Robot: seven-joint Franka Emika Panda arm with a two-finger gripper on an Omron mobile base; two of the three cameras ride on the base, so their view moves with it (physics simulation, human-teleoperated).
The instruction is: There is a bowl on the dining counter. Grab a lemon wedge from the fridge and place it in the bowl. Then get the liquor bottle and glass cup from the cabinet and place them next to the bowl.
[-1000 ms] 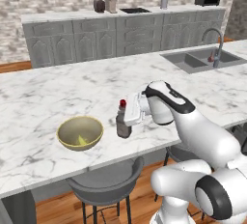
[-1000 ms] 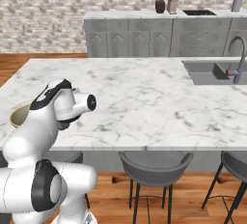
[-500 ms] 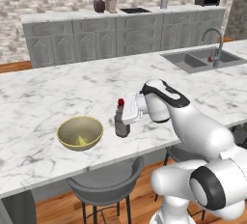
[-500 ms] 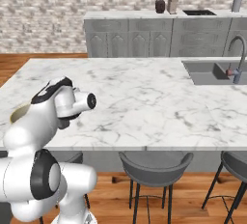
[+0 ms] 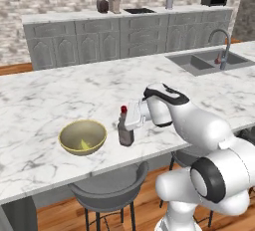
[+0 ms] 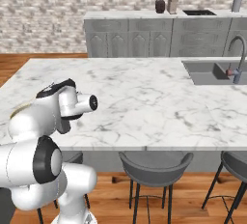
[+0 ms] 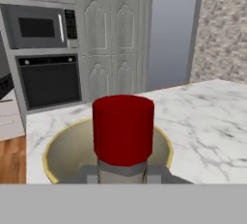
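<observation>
The gripper (image 5: 125, 124) is clamped on the neck of the liquor bottle (image 5: 125, 131), whose base now rests on the marble dining counter (image 5: 45, 88) near its front edge, just right of the yellow bowl (image 5: 82, 137); half a second back the bottle hung a touch higher and farther right, so the arm has eased it down and toward the bowl. In the hand view the red cap (image 7: 123, 128) stands upright before the bowl's rim; a lemon wedge (image 5: 84, 146) lies inside the bowl.

Grey stone wall (image 6: 43, 10), grey cabinets (image 5: 99, 41), marble counter (image 6: 144, 92), sink (image 5: 199, 61), wood floor (image 6: 159, 194), stools (image 6: 155, 162)
</observation>
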